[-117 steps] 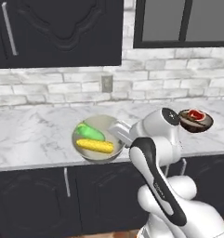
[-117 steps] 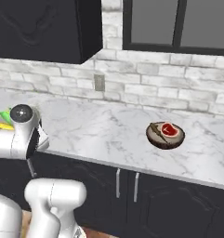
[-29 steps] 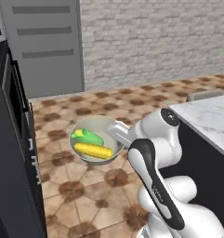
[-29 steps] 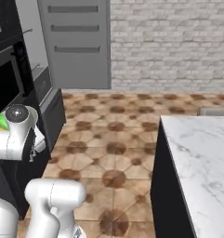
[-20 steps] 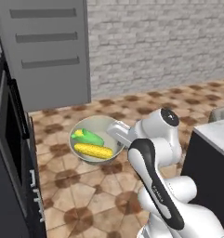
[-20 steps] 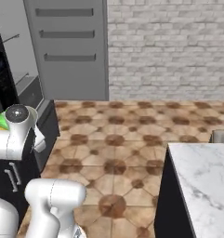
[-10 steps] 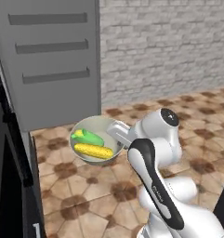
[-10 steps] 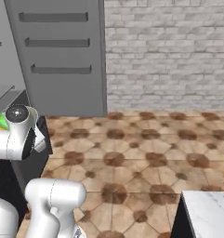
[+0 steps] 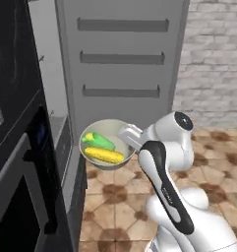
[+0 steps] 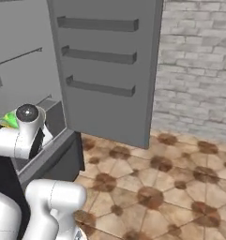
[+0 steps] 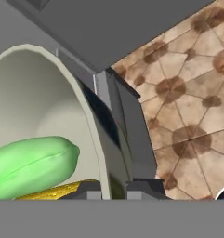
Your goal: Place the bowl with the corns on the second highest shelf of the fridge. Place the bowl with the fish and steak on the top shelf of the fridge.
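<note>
Before the open fridge [image 9: 122, 64], claw [image 11: 114, 188] clenched on bowl [image 9: 106, 140] rim, two corns [image 9: 103, 149] inside.

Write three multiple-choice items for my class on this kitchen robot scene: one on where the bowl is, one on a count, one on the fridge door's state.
1. Where is the bowl with the corns?
A. on the floor
B. held up at the gripper, in front of the fridge
C. on a fridge shelf

2. How many cobs lie in it?
A. one
B. two
C. four

3. The fridge door is:
A. open
B. shut
C. missing

Answers: 1 B, the bowl hangs at the arm's end above the tiles. 2 B, one yellow cob and one green cob. 3 A, its inner racks face the room.
</note>
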